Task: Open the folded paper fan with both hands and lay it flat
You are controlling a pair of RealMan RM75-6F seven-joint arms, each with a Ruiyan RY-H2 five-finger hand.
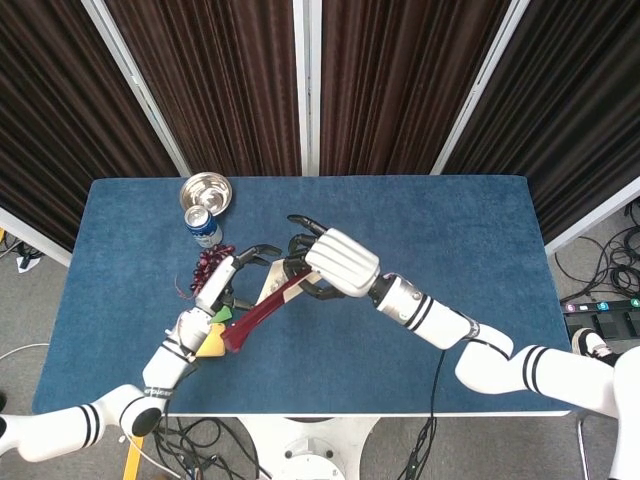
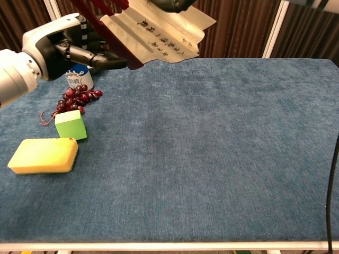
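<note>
My right hand (image 1: 337,264) grips the paper fan above the table, near the top of its dark red sticks (image 1: 258,313), which slant down to the left. In the chest view the cream paper of the fan (image 2: 159,33) hangs partly spread, with black characters on it and a red guard stick along its left edge. Only the dark underside of the right hand (image 2: 170,4) shows there, at the top edge. My left hand (image 1: 222,283) is raised just left of the fan, its fingers (image 2: 100,57) stretched towards the red guard. It holds nothing.
On the left of the blue table (image 1: 450,220) are a steel bowl (image 1: 207,190), a blue can (image 1: 203,227), a bunch of dark grapes (image 2: 78,98), a green cube (image 2: 71,125) and a yellow sponge (image 2: 43,155).
</note>
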